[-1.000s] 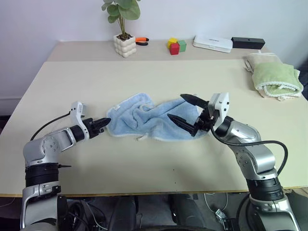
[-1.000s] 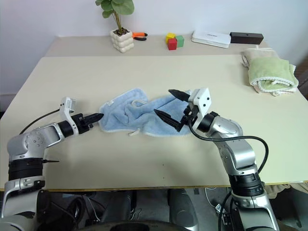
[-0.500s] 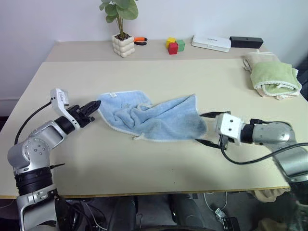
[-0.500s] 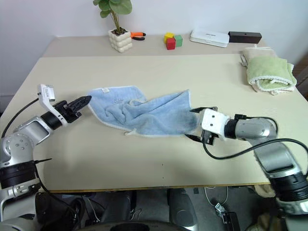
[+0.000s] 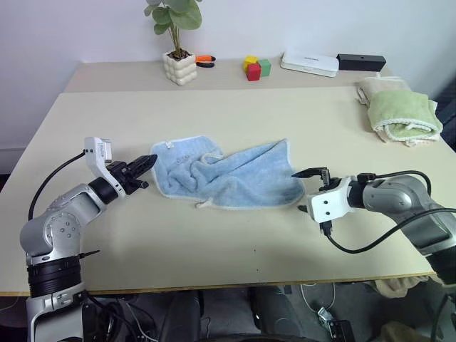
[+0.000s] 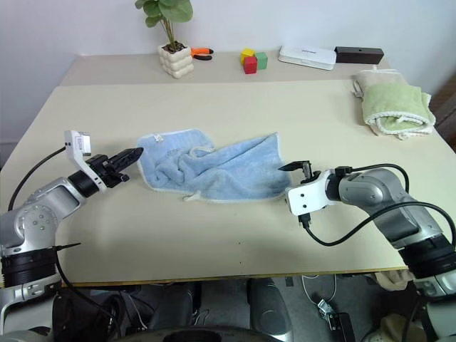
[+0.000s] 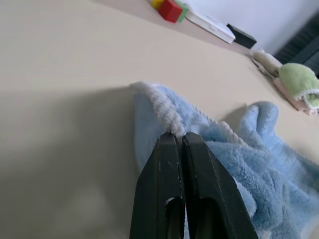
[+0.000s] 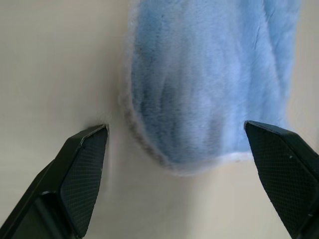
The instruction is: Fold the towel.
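Green towel, blocks, plant behind blue towel.

- The room was evenly and brightly lit, with no glare on the table.
- Shadows were soft; a faint one lay beside the towel in the left wrist view.
- The close black fingers looked slightly blurred.
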{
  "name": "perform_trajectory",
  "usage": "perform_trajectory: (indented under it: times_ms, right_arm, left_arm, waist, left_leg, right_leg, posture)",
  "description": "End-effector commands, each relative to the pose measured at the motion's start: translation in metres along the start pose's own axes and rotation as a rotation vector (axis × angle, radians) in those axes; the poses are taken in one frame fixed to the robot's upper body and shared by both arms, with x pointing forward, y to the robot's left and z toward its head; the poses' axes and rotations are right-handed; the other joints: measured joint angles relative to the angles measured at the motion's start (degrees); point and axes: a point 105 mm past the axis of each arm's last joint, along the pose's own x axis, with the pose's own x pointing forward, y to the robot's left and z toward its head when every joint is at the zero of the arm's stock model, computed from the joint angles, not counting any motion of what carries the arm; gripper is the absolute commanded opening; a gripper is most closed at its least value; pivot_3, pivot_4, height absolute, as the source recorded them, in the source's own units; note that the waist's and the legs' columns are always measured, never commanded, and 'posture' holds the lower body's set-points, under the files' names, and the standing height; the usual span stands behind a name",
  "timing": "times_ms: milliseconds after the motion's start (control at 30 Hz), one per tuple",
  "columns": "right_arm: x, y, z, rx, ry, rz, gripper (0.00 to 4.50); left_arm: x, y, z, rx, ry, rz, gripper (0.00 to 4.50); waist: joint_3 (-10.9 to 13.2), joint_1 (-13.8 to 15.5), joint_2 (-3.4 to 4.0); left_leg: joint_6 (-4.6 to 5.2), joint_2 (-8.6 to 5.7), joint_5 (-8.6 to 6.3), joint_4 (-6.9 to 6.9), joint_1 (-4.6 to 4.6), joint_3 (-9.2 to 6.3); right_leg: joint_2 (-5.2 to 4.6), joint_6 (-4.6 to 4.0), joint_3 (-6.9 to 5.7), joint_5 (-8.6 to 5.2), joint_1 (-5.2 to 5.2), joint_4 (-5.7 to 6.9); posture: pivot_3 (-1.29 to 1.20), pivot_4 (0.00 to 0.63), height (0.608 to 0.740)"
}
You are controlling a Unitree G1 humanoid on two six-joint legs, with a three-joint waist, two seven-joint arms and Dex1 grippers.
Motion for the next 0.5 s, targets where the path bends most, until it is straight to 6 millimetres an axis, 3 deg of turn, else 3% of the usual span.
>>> perform_trajectory:
  times_ms: [33, 200, 367, 500]
  right_arm:
    - [0.010, -0.001, -0.006, -0.053, 0.021, -0.025, 2.65]
    - [0.017, -0.014, -0.007, -0.091, 0.021, -0.088, 0.13]
    - [0.002, -0.013, -0.002, -0.062, -0.012, -0.071, 0.06]
    - [-0.003, -0.032, -0.015, -0.062, 0.039, -0.147, 0.06]
  left_arm:
    - [-0.004, -0.007, 0.012, 0.039, -0.024, -0.019, 0.00]
    - [-0.008, -0.003, 0.012, 0.037, -0.016, -0.002, 0.00]
    - [-0.018, 0.010, 0.015, 0.040, -0.034, 0.082, 0.00]
    - [-0.017, 0.027, 0.020, 0.108, -0.040, 0.157, 0.00]
  waist:
    - [0.00, -0.02, -0.01]
    - [0.00, 0.15, 0.00]
    - [0.01, 0.30, 0.01]
    - [0.02, 0.18, 0.00]
  left_leg:
    - [0.00, 0.00, 0.00, 0.00, 0.01, 0.00]
    - [-0.02, 0.00, 0.01, 0.00, 0.00, 0.00]
    - [-0.02, -0.01, 0.01, -0.02, -0.05, 0.00]
    - [-0.02, -0.01, 0.01, -0.01, -0.04, 0.00]
  right_leg:
    - [0.00, 0.00, 0.00, 0.00, 0.01, 0.00]
    - [0.00, 0.00, 0.01, 0.00, 0.00, 0.02]
    - [-0.03, 0.00, 0.00, 0.00, -0.01, 0.00]
    - [-0.04, 0.00, 0.00, 0.00, -0.01, 0.01]
  posture:
    - [0.00, 0.150, 0.740]
    - [0.00, 0.150, 0.740]
    - [0.00, 0.150, 0.740]
    - [0.00, 0.150, 0.740]
